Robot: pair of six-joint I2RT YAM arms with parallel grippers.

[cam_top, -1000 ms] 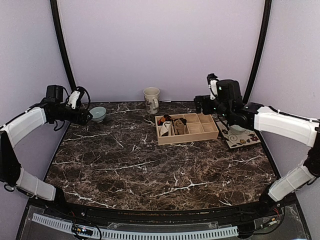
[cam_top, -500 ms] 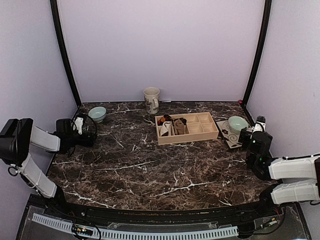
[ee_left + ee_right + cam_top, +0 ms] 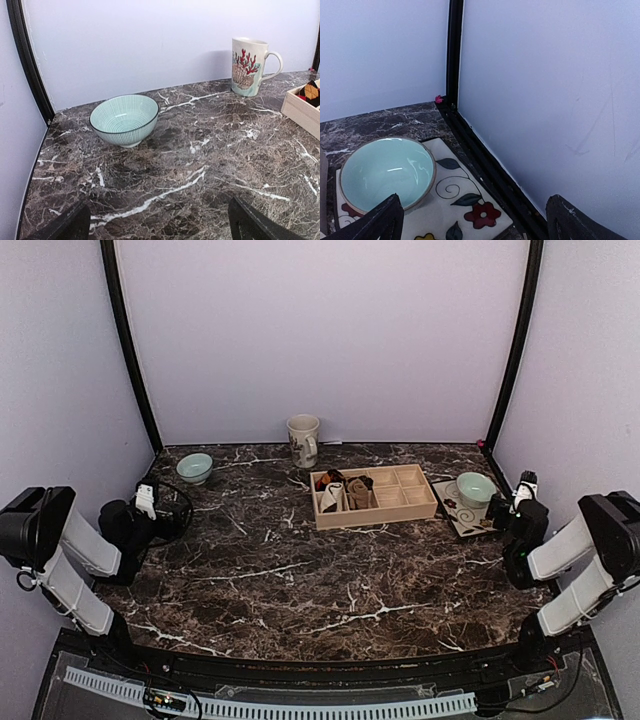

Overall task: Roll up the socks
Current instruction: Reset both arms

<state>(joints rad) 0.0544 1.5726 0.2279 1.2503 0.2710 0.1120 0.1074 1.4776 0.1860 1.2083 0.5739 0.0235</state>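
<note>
The two socks sit as small bundles in the left compartments of a wooden divider box [image 3: 375,496] at the table's middle back. The tan sock [image 3: 358,497] is nearer me and the dark argyle sock [image 3: 363,481] is behind it. A corner of the argyle sock [image 3: 311,92] shows at the right edge of the left wrist view. My left gripper [image 3: 175,517] is open and empty, low at the table's left edge, facing a green bowl; its fingers show wide apart [image 3: 157,230]. My right gripper [image 3: 519,506] is open and empty at the right edge [image 3: 472,225].
The box also holds a white striped roll [image 3: 329,499] and a dark reddish roll [image 3: 333,478]. A striped green bowl [image 3: 195,468] [image 3: 124,119] stands at back left, a patterned mug [image 3: 303,439] [image 3: 248,66] at back middle. A green bowl [image 3: 474,488] [image 3: 385,172] rests on a flowered plate [image 3: 487,519] [image 3: 470,210] at right.
Both arms have pulled back from raised, stretched-out poses to folded poses low at the table's left and right edges. The socks and the box have not moved.
</note>
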